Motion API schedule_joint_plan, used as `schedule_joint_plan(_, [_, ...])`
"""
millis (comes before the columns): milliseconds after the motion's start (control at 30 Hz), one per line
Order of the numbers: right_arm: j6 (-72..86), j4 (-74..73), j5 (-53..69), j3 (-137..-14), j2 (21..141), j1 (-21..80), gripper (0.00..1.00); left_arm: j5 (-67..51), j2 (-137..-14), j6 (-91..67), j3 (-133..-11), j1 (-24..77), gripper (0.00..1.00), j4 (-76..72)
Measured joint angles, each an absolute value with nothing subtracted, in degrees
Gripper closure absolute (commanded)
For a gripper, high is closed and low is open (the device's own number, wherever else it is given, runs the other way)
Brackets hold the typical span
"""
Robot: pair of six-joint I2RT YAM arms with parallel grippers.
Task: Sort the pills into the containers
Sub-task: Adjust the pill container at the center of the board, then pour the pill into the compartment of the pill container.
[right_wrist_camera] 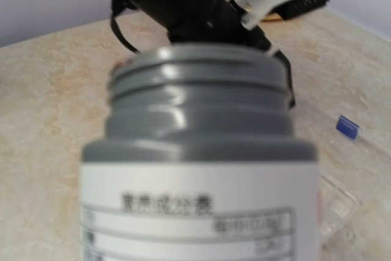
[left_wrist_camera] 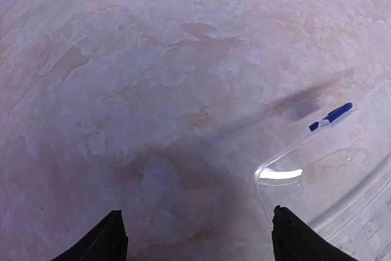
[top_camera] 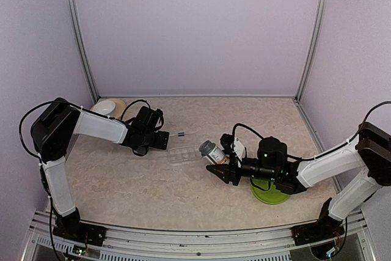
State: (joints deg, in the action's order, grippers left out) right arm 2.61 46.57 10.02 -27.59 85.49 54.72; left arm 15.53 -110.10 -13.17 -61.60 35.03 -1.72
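The right gripper is clamped on a bottle and holds it tipped, its grey threaded neck aimed at the clear box in the middle of the table. This is probably so pills can be shaken into the compartments, though no pills can be made out. The left gripper hangs with its fingers spread and nothing between them, just beside the box end near the blue mark, seemingly placed to steady the box.

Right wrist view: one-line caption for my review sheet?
Grey-necked labelled bottle fills the frame; clear compartment box with blue mark beyond at right.
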Motion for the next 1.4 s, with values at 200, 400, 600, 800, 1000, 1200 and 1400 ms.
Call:
schedule_joint_plan(200, [2.59,44.71,9.52,-29.61,88.16,53.6,1.0,15.9,-108.14,-12.95,-60.23,34.35,0.19,-1.58])
schedule_joint_plan(400, [2.59,41.78,9.41,-31.07,89.56,52.07,1.0,15.64,-104.2,-12.99,-58.92,34.2,0.11,-1.91])
schedule_joint_plan(600, [2.35,38.26,9.63,-33.19,90.76,50.46,1.0,14.83,-98.45,-13.54,-56.95,34.39,0.01,-2.85])
schedule_joint_plan(800, [1.5,33.89,9.78,-35.75,92.6,49.78,1.0,13.34,-93.12,-14.61,-54.0,35.92,0.01,-4.45])
schedule_joint_plan(1000, [0.36,30.15,9.8,-37.89,93.95,48.34,1.0,11.75,-90.54,-15.57,-50.09,37.93,0.01,-6.52])
schedule_joint_plan(1200, [-1.39,28.23,9.85,-40.03,96.95,47.16,1.0,10.92,-88.16,-16.4,-45.67,38.74,0.01,-8.64])
schedule_joint_plan(1400, [-3.29,26.22,9.89,-40.58,98.96,46.46,1.0,10.02,-86.32,-16.78,-41.89,39.44,0.01,-13.28])
